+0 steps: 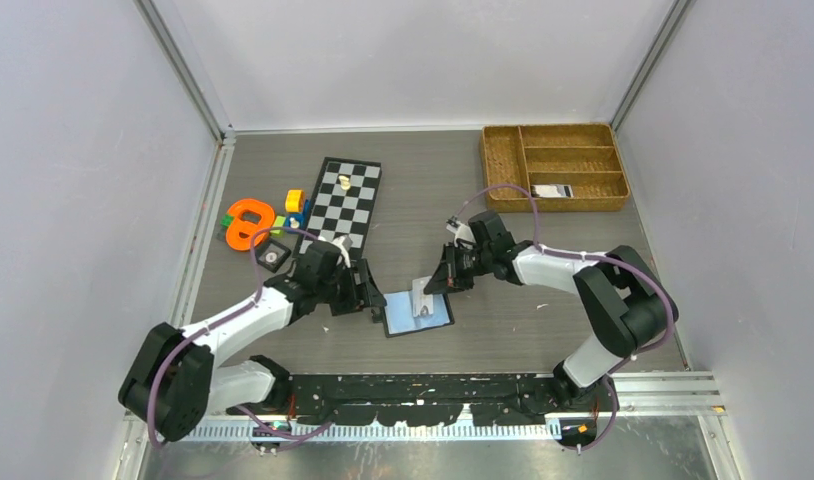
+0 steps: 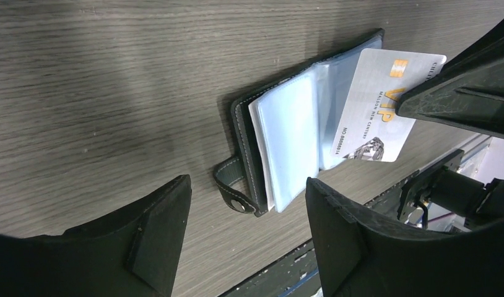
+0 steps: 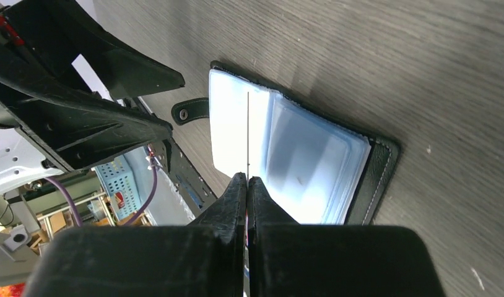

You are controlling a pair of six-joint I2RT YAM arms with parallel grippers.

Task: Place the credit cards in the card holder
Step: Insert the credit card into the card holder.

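The black card holder [image 1: 430,318] lies open on the table, its bluish sleeves [image 2: 286,142] facing up and its snap strap [image 2: 232,189] pointing toward my left gripper. My right gripper [image 3: 247,180] is shut on a silver credit card [image 2: 376,105], which stands edge-on [image 3: 247,136] over the sleeves [image 3: 305,161]; its lower edge is at a pocket. My left gripper [image 2: 248,241] stands open just left of the holder [image 1: 368,298], holding nothing. Another credit card [image 1: 551,190] lies in the brown woven tray.
The woven divided tray [image 1: 555,160] sits at the back right. A chessboard [image 1: 345,200] with small pieces lies at the back left, with orange rings and coloured blocks [image 1: 251,222] beside it. The table's near edge and arm rail [image 1: 453,385] run close below the holder.
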